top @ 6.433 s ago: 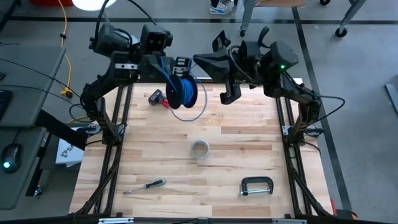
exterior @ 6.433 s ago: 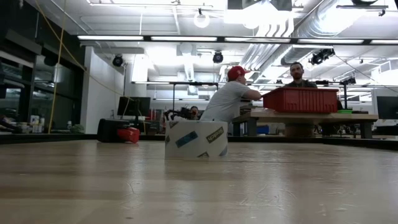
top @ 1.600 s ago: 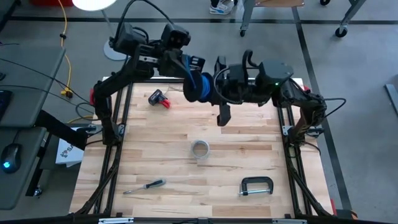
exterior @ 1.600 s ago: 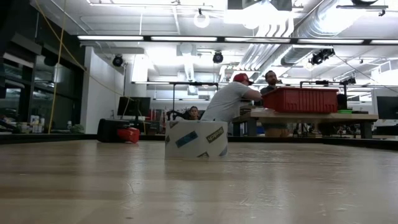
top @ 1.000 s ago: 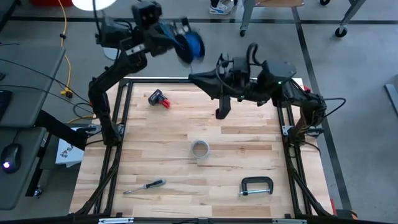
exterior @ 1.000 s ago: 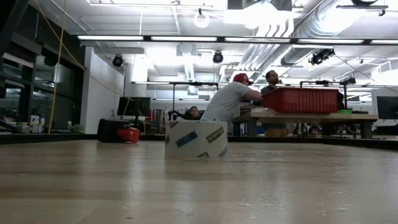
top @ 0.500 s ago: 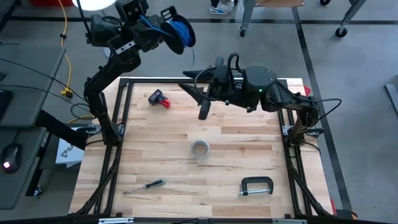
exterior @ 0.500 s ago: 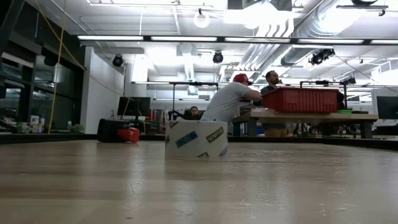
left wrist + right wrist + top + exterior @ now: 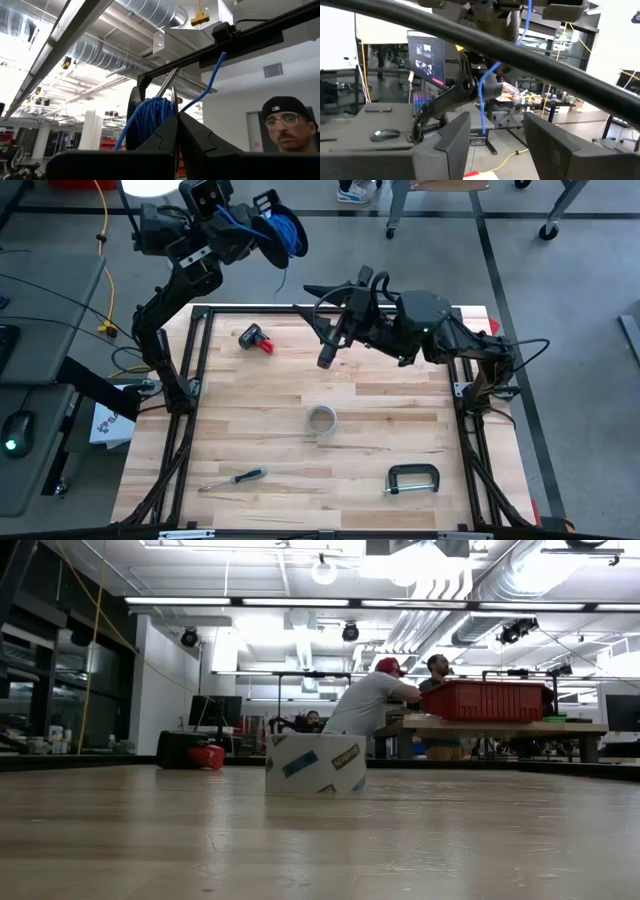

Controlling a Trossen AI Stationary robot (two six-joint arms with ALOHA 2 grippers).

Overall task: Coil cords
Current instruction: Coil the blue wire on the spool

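The blue cord (image 9: pixel 284 228) is wound in a coil around a black reel (image 9: pixel 134 117). It is held high beyond the table's far left corner by my left gripper (image 9: pixel 262 232), which is shut. In the left wrist view the coil (image 9: pixel 150 117) sits just past the shut fingertips (image 9: pixel 178 131). One loose end sticks up (image 9: pixel 216 65); a short tail hangs below the coil (image 9: pixel 283 275). My right gripper (image 9: pixel 323 322) is open above the table's far middle, apart from the coil, with nothing between its fingers (image 9: pixel 451 136). My left gripper is shut at the coil's near side (image 9: pixel 169 116). Its own fingers hide the place of contact, so I cannot tell whether they pinch the cord or the reel. The fingers slant upward. The coil is lifted clear of the table.
On the wooden table (image 9: pixel 390 405) lie a red and black tool (image 9: pixel 253 338) at the far left, a tape roll (image 9: pixel 321 419) in the middle, a screwdriver (image 9: pixel 232 478) and a C-clamp (image 9: pixel 412 478) near the front. People stand in the room behind (image 9: pixel 375 700).
My left gripper has carried the coil a little farther toward the left, still high beyond the far edge. My right gripper has gone toward the table's left and has rolled about its own axis.
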